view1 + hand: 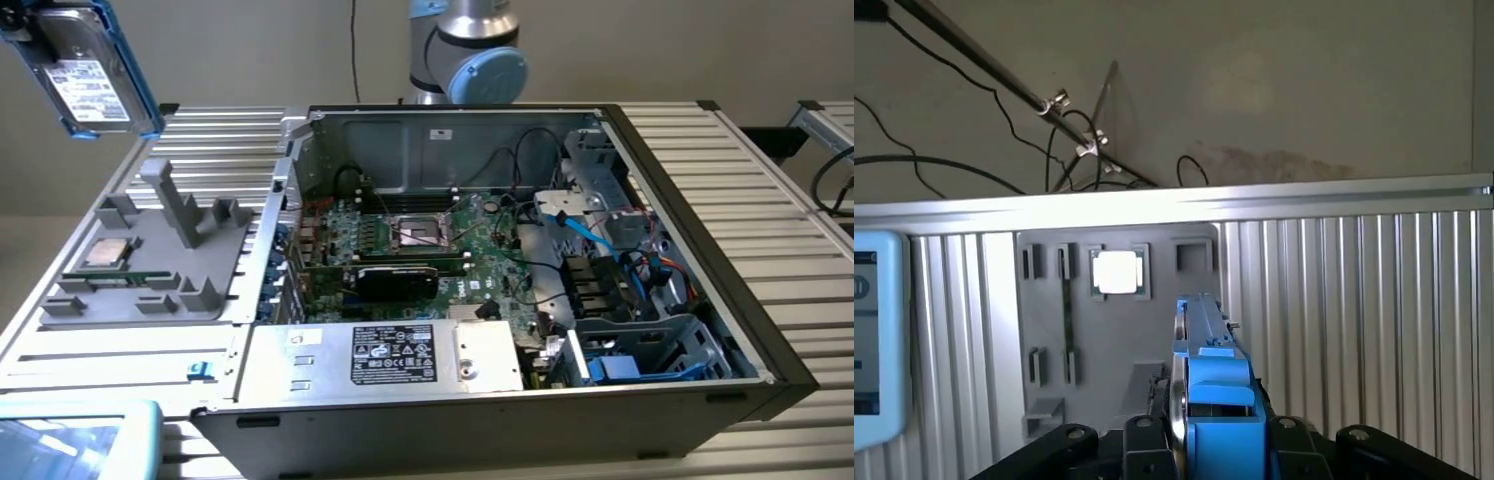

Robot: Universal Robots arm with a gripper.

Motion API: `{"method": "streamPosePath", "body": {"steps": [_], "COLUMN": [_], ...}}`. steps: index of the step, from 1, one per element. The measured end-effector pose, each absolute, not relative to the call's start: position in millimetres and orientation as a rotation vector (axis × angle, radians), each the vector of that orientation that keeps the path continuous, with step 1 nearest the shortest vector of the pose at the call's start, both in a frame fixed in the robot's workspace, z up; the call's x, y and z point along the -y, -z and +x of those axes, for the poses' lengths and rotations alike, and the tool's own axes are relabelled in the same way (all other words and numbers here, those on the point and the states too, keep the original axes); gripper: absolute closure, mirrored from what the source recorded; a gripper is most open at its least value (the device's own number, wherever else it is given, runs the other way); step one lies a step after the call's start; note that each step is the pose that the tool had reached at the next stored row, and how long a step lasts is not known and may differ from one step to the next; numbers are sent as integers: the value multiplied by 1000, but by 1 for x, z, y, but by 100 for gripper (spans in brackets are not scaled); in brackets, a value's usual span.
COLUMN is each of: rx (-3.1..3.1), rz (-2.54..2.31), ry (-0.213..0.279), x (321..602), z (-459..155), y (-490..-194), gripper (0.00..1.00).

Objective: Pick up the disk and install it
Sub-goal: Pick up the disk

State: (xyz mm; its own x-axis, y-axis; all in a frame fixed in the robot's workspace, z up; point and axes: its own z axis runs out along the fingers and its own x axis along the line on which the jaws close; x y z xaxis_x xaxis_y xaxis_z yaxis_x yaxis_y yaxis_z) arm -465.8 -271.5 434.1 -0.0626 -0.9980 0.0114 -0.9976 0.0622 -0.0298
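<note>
As one hand [1214, 436] grips it, one disk [91, 78] hangs.

Gripper [1214, 437] aloft, jaws closed on the disk [1210, 385]; arm's base joint [463, 50] upright.

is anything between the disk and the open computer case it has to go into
Nothing visible blocks the way. The pincer holds the disk high above the grey parts tray, clear of it, and the computer case lies open on top. Cables cross the inside near its drive cage.

Soft even light; glare whitens the chip [1118, 272].
</note>
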Motion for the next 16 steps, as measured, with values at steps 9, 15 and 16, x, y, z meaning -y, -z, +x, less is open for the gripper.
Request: {"method": "streamPosePath", "body": {"steps": [9, 15, 16], "rx": [-2280, -2280, -2280], "rz": [-2142, -2142, -2142], "ry": [45, 44, 44], "x": [273, 275, 275], "z": [-439, -419, -416], "y": [-459, -474, -476], "gripper": [63, 63, 63]}}
